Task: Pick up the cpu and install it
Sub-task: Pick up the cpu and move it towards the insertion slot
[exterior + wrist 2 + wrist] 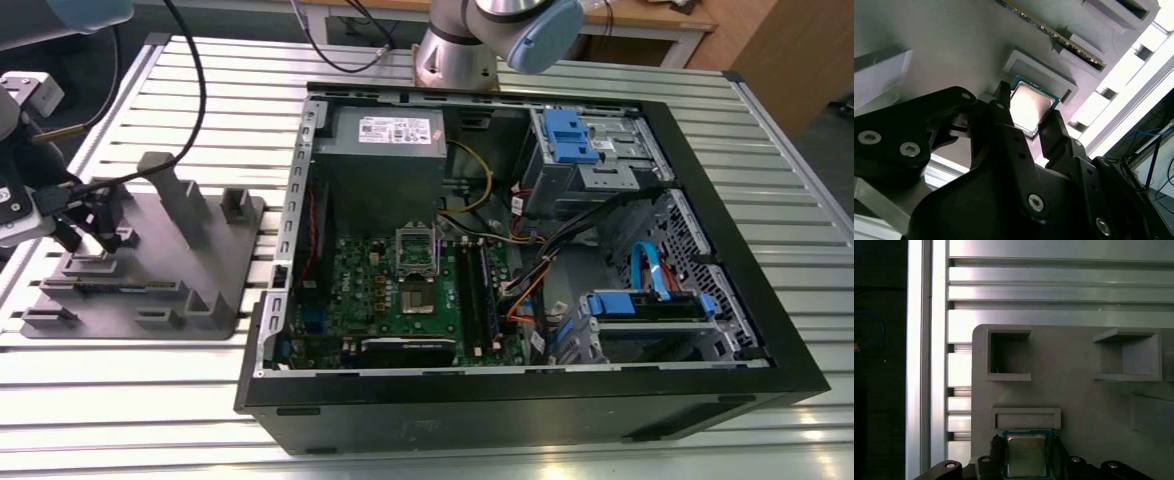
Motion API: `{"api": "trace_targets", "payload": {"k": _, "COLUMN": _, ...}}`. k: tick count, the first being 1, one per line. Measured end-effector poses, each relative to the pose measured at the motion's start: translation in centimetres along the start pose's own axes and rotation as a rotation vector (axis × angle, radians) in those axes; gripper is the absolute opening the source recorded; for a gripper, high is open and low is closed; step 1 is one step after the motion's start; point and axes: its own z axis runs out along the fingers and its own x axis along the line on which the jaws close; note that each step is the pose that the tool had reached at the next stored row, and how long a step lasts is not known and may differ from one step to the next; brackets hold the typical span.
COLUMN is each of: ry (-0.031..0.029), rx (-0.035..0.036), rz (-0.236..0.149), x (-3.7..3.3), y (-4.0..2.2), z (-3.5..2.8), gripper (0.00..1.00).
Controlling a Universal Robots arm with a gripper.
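Squarely between the two black jaws sits the one cpu [1026, 454], a flat square with a pale metal top and thin green rim. The jaws are closed against its two opposite edges, gripping it. It lies on the matte grey plastic tray [1079, 405], just beside one raised bar [1025, 418]. One cpu edge is cut off at the first wrist view's border, and a jaw covers a corner in the second wrist view. Two open-sided pockets [1009, 356] rise nearby, and the ribbed aluminium counter [1054, 290] lies beyond the tray.
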Motion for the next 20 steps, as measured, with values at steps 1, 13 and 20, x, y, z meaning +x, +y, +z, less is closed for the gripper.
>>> {"api": "trace_targets", "payload": {"k": 1, "ry": 0.0000, "rx": 0.0000, "rz": 0.000, "x": 0.00, "y": 0.00, "z": 0.00, "gripper": 0.47}}
{"api": "trace_targets", "payload": {"k": 13, "ry": 0.0000, "rx": 0.0000, "rz": 0.000, "x": -0.05, "y": 0.03, "z": -1.10, "gripper": 0.47}}
{"api": "trace_targets", "payload": {"k": 20, "ry": 0.0000, "rx": 0.0000, "rz": 0.000, "x": -0.05, "y": 0.03, "z": -1.27, "gripper": 0.47}}
